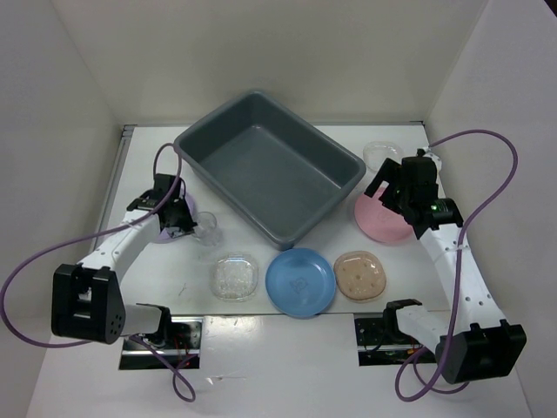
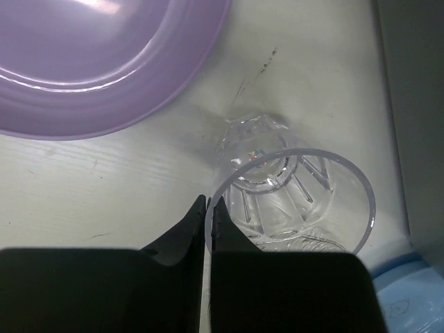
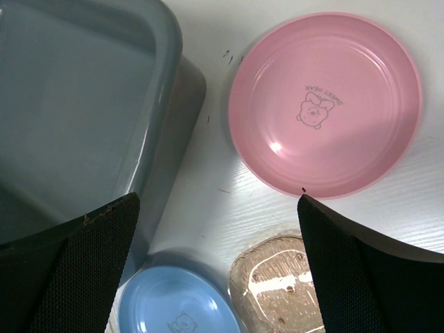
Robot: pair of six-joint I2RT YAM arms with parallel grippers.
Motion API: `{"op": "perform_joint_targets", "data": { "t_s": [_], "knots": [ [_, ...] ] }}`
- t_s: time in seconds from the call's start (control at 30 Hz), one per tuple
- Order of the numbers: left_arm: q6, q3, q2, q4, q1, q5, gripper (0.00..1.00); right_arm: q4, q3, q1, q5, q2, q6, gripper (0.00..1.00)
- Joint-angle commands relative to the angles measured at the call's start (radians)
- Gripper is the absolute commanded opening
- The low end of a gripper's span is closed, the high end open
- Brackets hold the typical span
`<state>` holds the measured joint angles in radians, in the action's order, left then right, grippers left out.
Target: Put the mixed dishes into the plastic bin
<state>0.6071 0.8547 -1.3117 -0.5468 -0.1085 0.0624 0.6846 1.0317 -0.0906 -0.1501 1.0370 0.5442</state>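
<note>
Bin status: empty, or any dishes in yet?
Empty. Top view shows the plastic bin with a bare floor; blue plate, pink plate and tan dish lie on the table outside it.

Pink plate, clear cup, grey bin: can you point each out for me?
Pink plate (image 3: 325, 104): right wrist view, its centre, by the printed figure.
Clear cup (image 2: 267, 170): left wrist view, its faceted bottom.
Grey bin (image 1: 261, 165): top view, its bare floor.

Looks like a robotics lab cell: white bench (image 1: 174, 287) boxed in by plain white walls (image 1: 261, 52), two robot arms (image 1: 122, 246) bolted at its near edge, purple cables (image 1: 515, 170) trailing.
</note>
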Motion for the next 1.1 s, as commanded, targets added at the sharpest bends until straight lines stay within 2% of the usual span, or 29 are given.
{"op": "perform_joint_targets", "data": {
  "t_s": [0.0, 0.07, 0.1, 0.17, 0.2, 0.3, 0.33, 0.4, 0.43, 0.57, 0.67, 0.87, 1.07],
  "knots": [
    [-0.018, 0.064, 0.064, -0.047, -0.002, -0.006, 0.00, -0.011, 0.005, 0.008, 0.001, 0.015, -0.016, 1.00],
    [-0.047, 0.133, 0.078, -0.124, -0.002, -0.045, 0.00, -0.011, 0.005, 0.008, 0.001, 0.024, -0.016, 1.00],
    [-0.078, 0.223, 0.089, -0.190, -0.002, -0.105, 0.00, -0.020, 0.005, 0.008, 0.010, 0.034, -0.016, 1.00],
    [-0.101, 0.332, 0.089, -0.258, -0.013, -0.105, 0.00, -0.020, 0.005, 0.008, 0.021, 0.043, -0.016, 1.00],
    [-0.122, 0.443, 0.089, -0.321, -0.022, -0.105, 0.00, -0.020, 0.005, 0.008, 0.021, 0.052, -0.007, 1.00],
    [-0.147, 0.613, 0.065, -0.415, -0.022, -0.029, 0.00, -0.031, 0.014, 0.008, 0.032, 0.052, -0.007, 1.00],
    [-0.162, 0.729, 0.034, -0.415, -0.022, -0.012, 0.00, -0.031, 0.014, 0.008, 0.041, 0.052, -0.007, 1.00],
    [-0.171, 0.779, -0.007, -0.386, -0.022, -0.021, 0.00, -0.031, 0.014, 0.008, 0.041, 0.052, -0.007, 1.00],
    [-0.171, 0.812, -0.074, -0.301, -0.022, -0.103, 0.00, -0.031, 0.014, 0.008, 0.050, 0.052, -0.007, 1.00],
    [-0.125, 0.842, -0.197, -0.131, -0.034, -0.156, 0.00, -0.031, 0.014, 0.008, 0.060, 0.041, -0.007, 1.00],
    [-0.102, 0.869, -0.305, -0.023, -0.034, -0.133, 0.00, -0.013, 0.004, 0.008, 0.070, 0.006, -0.007, 1.00],
    [-0.093, 0.915, -0.510, 0.089, -0.034, 0.017, 0.00, 0.018, -0.039, 0.008, 0.081, -0.075, 0.013, 1.00],
    [-0.104, 1.081, -0.720, 0.038, -0.034, 0.143, 0.00, 0.027, -0.047, 0.008, 0.099, -0.084, 0.013, 1.00]
  ]
}}
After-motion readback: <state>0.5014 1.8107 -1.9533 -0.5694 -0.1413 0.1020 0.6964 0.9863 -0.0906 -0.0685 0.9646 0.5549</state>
